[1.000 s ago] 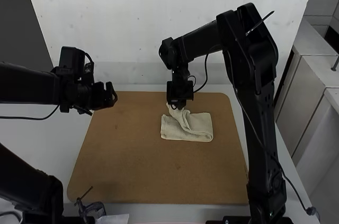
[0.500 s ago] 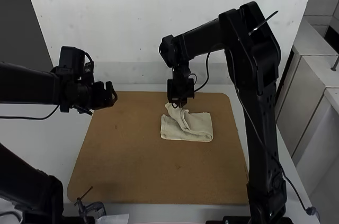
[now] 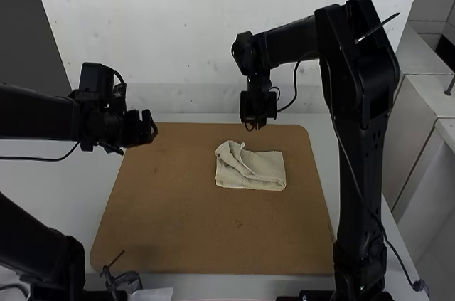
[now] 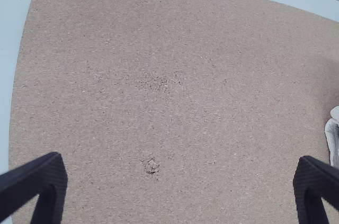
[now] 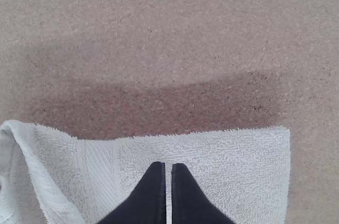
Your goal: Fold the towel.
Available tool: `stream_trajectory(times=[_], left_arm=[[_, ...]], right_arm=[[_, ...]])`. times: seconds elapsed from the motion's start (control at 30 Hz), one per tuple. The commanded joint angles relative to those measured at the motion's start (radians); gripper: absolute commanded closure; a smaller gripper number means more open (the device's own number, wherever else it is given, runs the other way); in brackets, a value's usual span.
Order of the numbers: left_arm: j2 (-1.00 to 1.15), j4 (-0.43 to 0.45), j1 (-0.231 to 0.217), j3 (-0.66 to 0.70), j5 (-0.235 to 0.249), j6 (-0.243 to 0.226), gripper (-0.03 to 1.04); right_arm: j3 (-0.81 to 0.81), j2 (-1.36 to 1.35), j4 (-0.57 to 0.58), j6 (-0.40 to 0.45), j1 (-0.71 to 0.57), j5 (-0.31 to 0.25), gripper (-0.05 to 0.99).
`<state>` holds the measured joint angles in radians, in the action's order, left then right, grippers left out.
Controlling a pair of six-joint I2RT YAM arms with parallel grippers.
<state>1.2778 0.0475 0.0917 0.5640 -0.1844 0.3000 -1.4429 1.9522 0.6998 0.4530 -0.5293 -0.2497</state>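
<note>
The pale towel [image 3: 256, 171] lies folded on the brown board, its left part turned over in a loose, slanting flap. My right gripper [image 3: 254, 126] hangs above and just behind the towel's far edge. In the right wrist view the right gripper [image 5: 168, 166] has its two fingertips nearly together, with no cloth between them, over the towel [image 5: 222, 166]. At the board's far left my left gripper [image 3: 151, 129] is held over the board. The left wrist view has the left gripper [image 4: 180, 163] wide open, and a bit of the towel [image 4: 332, 134] beyond it.
The brown board [image 3: 178, 223] lies on a white table [image 3: 43, 194], with a pale wall behind. Near the front left edge are a small dark clamp-like object [image 3: 126, 280] and a white sheet [image 3: 153, 294].
My right gripper has moved up and to the right, away from the towel's raised left corner, which has dropped down. The left arm has kept still.
</note>
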Motion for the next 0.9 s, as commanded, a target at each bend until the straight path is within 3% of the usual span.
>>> stream_trajectory(times=[0.0, 0.87], left_arm=[[-0.008, -0.009, 0.005, -0.013, -0.009, -0.012, 0.05], [-0.024, -0.024, -0.021, -0.033, -0.017, -0.036, 0.05]], right_arm=[[0.016, 0.033, -0.016, -0.010, -0.041, -0.025, 0.92], [-0.039, 0.191, -0.040, 0.010, -0.273, -0.010, 0.92]])
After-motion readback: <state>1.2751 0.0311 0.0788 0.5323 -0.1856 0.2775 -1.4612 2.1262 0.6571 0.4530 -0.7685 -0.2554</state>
